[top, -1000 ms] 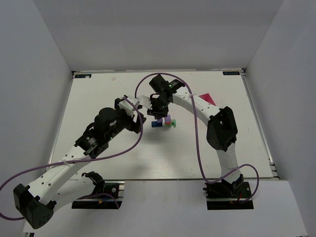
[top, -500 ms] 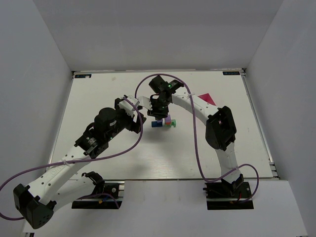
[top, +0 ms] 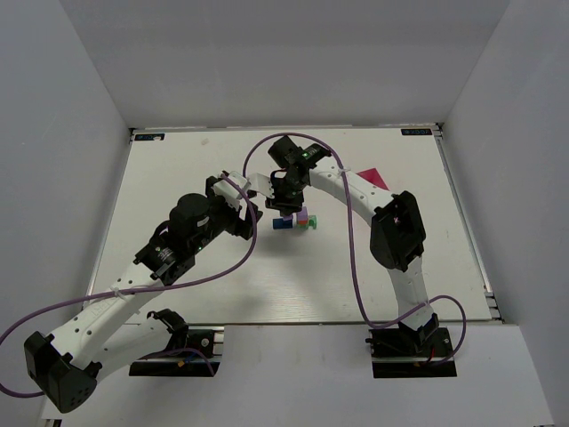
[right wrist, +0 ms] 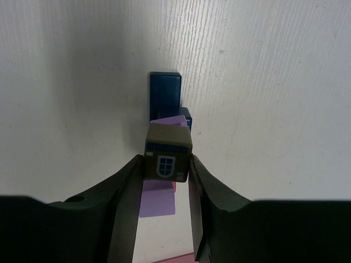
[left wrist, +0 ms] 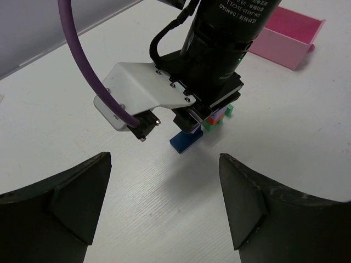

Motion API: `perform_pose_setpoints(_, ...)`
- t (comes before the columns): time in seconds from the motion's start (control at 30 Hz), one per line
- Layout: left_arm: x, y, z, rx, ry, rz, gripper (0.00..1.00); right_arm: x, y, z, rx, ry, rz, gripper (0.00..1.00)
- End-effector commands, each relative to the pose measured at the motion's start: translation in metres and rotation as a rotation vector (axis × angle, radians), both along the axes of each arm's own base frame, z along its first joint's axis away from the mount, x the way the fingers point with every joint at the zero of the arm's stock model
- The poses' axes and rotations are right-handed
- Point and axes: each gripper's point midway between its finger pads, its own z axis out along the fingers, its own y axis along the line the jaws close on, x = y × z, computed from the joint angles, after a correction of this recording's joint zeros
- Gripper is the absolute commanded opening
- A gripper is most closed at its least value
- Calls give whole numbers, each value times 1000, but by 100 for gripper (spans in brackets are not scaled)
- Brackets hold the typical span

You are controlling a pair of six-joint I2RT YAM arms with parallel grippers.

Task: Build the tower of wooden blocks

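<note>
White table (top: 178,169), mid-frame: my right gripper (right wrist: 167,164) pinches a block (right wrist: 168,152) by its flat sides over the wood block tower (right wrist: 164,90). Light, rigid, slick, I'd judge. My left gripper (left wrist: 164,203) gapes wide, empty.

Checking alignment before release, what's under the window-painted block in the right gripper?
Below the window-painted block in the right gripper, a purple block shows at both ends, with a blue block on the table beyond. Anything directly beneath, and any contact, is covered.

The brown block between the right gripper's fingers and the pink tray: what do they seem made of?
The brown block is probably painted wood: matte, a printed window, sharp square edges. The pink tray may be plastic or painted wood: smooth, even colour, no grain visible, so it stays open.
</note>
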Motion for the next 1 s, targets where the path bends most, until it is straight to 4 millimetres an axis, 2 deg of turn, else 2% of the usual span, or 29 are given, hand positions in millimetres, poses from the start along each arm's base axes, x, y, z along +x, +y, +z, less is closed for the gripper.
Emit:
perform_pose_setpoints(0.0,-3,1,6,-14,-19,-13,89,3,-2,3,2,-4,-5,4)
perform_pose_setpoints(0.97,-3,1,6,-14,-19,-13,89,5,-6,-1,11,17,-28,6)
